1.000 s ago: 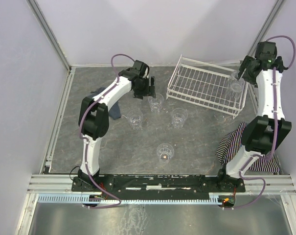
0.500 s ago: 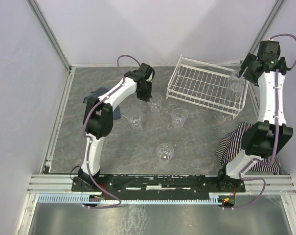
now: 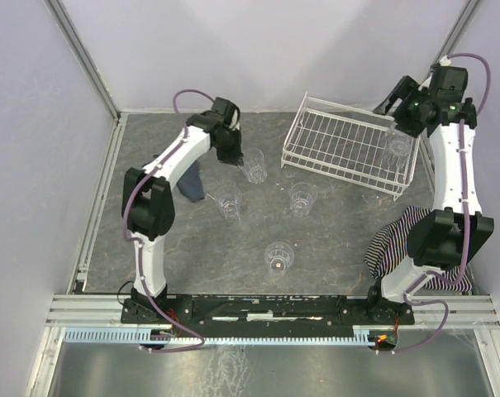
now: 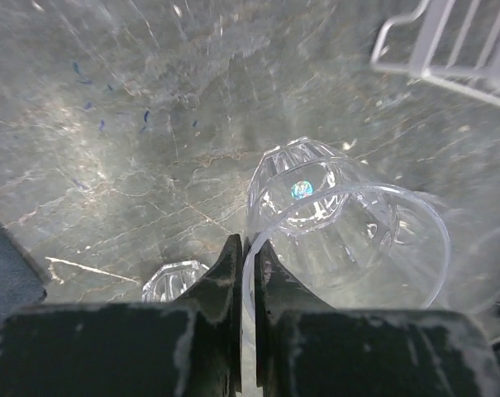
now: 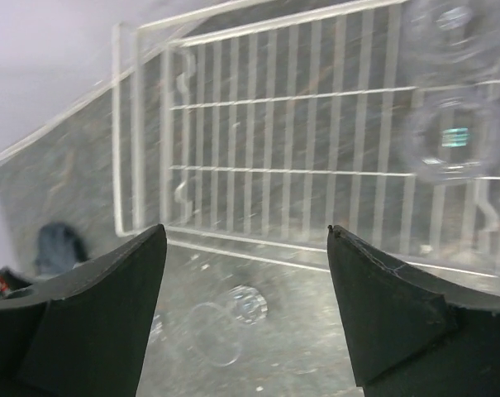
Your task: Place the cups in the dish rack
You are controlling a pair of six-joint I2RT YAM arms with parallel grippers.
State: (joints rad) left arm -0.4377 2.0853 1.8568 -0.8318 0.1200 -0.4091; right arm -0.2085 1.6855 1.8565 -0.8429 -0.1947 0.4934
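My left gripper [image 3: 235, 155] is shut on the rim of a clear cup [image 3: 254, 165], which tilts just off the white dish rack's [image 3: 340, 142] left end. In the left wrist view the two fingers pinch that cup's [image 4: 340, 223] wall at the left gripper [image 4: 250, 252]. Three more cups stand on the table: one [image 3: 229, 201], another [image 3: 303, 198] and a third [image 3: 279, 256]. One cup [image 3: 396, 149] sits in the rack's right end. My right gripper [image 3: 396, 98] hovers open above the rack's far right corner. In its wrist view the right gripper [image 5: 245, 229] holds nothing, with the dish rack [image 5: 258, 124] below.
A blue cloth [image 3: 192, 182] lies under the left arm. A striped cloth [image 3: 402, 240] lies by the right arm's base. Walls and a metal rail close the table on the left, far and right sides. The rack's corner [image 4: 448, 41] shows in the left wrist view.
The left gripper closed on the cup's rim and drew it slightly left and back. The right gripper swung left over the rack, still open.
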